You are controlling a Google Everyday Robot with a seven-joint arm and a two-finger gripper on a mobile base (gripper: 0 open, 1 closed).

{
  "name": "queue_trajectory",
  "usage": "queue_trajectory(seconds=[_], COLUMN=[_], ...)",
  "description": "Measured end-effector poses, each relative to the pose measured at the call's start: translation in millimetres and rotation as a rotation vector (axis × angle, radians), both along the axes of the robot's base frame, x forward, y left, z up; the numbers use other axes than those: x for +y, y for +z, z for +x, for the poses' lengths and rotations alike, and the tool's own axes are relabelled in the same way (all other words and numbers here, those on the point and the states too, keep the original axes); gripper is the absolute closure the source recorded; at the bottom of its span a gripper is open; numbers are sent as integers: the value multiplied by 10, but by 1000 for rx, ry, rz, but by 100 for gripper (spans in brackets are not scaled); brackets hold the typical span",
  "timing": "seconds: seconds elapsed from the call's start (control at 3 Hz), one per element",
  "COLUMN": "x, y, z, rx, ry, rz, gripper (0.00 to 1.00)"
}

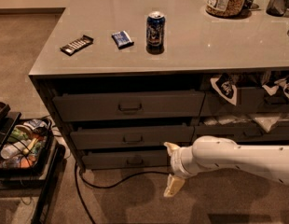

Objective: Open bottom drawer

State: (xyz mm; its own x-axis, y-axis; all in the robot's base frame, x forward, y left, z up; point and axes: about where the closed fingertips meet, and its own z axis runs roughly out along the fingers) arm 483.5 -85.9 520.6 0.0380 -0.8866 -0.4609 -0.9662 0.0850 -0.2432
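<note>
The bottom drawer (107, 159) is the lowest, shallowest dark grey front of the left stack, with a small rectangular pull (134, 161) at its centre. Its front sits close to the cabinet face, about level with the fronts above. My gripper (169, 168) hangs low at the drawer's right end, just right of the pull, on a white arm (237, 160) coming in from the right. Its two tan fingers (174, 185) are spread one above the other, open, with nothing between them.
Two taller grey drawers (128, 105) stack above. The right-hand stack (256, 125) holds white cloths. A black cable (112, 183) runs on the carpet below the drawer. A cart of clutter (18, 146) stands at left. On the counter (182, 55) are a can (155, 29), snack packets and a jar.
</note>
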Motion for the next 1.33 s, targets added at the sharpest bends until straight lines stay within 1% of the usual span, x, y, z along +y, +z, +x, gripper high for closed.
queue_trajectory(seconds=[0.33,0.67,1.0,1.33], x=[-8,-76,-133,-92], y=[-133,-397,-766,-1091], z=[10,233,467,692], rx=[-8,-62,-126,-151], ry=[20,79,142,181], rz=[-11,-14,-72,-75], gripper=[0,0,0,0])
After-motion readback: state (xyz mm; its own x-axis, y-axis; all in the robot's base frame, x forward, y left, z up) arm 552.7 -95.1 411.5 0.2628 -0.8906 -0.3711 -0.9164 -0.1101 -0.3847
